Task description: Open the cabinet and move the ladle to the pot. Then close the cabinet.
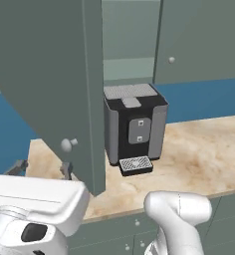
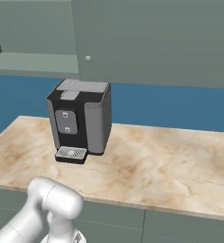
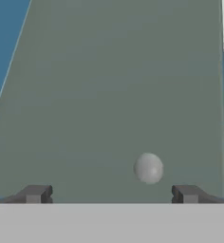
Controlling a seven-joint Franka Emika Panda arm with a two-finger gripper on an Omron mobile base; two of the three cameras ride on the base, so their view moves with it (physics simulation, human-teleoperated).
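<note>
The cabinet point(image 1: 50, 74) hangs above the counter point(image 1: 199, 149), and its left door is swung out toward the robot, so its flat grey-green face stands at a slant in the left base view. A small round pale knob point(image 1: 67, 145) sits low on that door, near its free edge. Behind the open door the inside of the cabinet shows as a pale shelf space above the coffee machine point(image 1: 134, 127); whether anything lies in there cannot be told.

The coffee machine stands on the counter just beside the open door, below the cabinet, with its drip tray toward the front edge. To the right of the coffee machine a second cabinet door point(image 2: 147, 42) is closed.

The tool point(image 3: 111, 194) faces the open door from close by, jaws spread wide and holding nothing; in the hand view the knob lies between its two fingertips point(image 3: 35, 193), nearer the right one, without touching either.
</note>
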